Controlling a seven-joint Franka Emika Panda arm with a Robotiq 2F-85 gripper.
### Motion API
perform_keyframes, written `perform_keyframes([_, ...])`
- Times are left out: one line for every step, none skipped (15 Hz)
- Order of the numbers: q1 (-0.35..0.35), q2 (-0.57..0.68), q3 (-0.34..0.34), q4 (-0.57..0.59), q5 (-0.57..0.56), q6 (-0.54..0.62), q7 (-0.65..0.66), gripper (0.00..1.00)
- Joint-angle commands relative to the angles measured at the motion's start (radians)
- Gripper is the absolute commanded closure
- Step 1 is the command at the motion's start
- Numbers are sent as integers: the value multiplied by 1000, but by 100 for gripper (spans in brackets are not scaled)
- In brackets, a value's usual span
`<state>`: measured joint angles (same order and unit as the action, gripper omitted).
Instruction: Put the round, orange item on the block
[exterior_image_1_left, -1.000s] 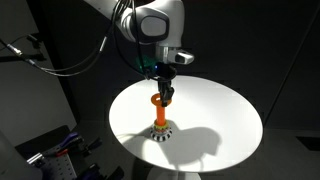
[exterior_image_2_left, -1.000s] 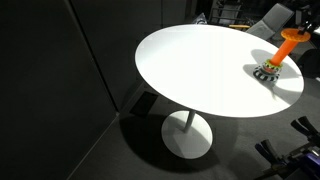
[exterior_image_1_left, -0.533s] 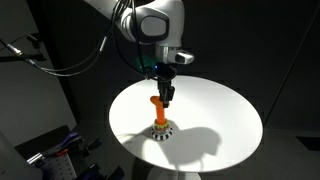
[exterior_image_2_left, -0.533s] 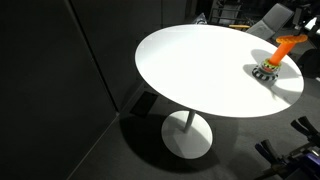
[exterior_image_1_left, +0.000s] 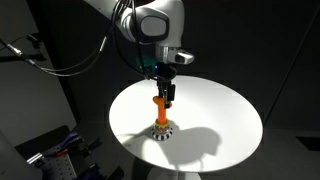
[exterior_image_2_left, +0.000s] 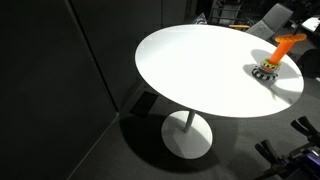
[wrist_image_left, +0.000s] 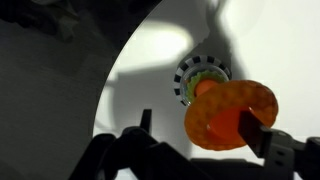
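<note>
The pincer (exterior_image_1_left: 166, 97) is opening wide at the round, orange item (wrist_image_left: 228, 116), and in the wrist view one dark finger (wrist_image_left: 258, 133) crosses the ring's face. Just beyond it the block (wrist_image_left: 202, 78) stands on the white worktop (wrist_image_left: 150, 50), its peg upright. The ring hangs at the peg's top, slightly off-centre; whether they touch cannot be told.

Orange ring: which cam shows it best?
Wrist view: the orange ring fills the foreground, its hole visible, with the striped block behind it. The first exterior view shows the ring only as a tiny orange blob above the block.
</note>
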<state>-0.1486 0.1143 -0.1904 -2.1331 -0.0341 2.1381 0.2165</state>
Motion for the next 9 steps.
perform_keyframes([-12, -45, -3, -7, -5, -16, -13, 0])
perform_keyframes([-13, -52, -4, -10, -6, -15, -14, 0])
perform_keyframes([-14, -60, -6, -11, -6, -17, -16, 0])
perform_keyframes([-17, -69, -7, -12, -6, -19, -16, 0])
perform_keyframes([-19, -77, -8, -13, -6, -19, -17, 0])
perform_keyframes([-22, -87, -10, -13, -5, -23, -19, 0])
perform_keyframes([-23, -91, -10, -14, -4, -24, -18, 0])
perform_keyframes([-23, -92, -10, -15, -6, -24, -14, 0])
perform_keyframes([-23, -94, -10, -15, -8, -28, -12, 0])
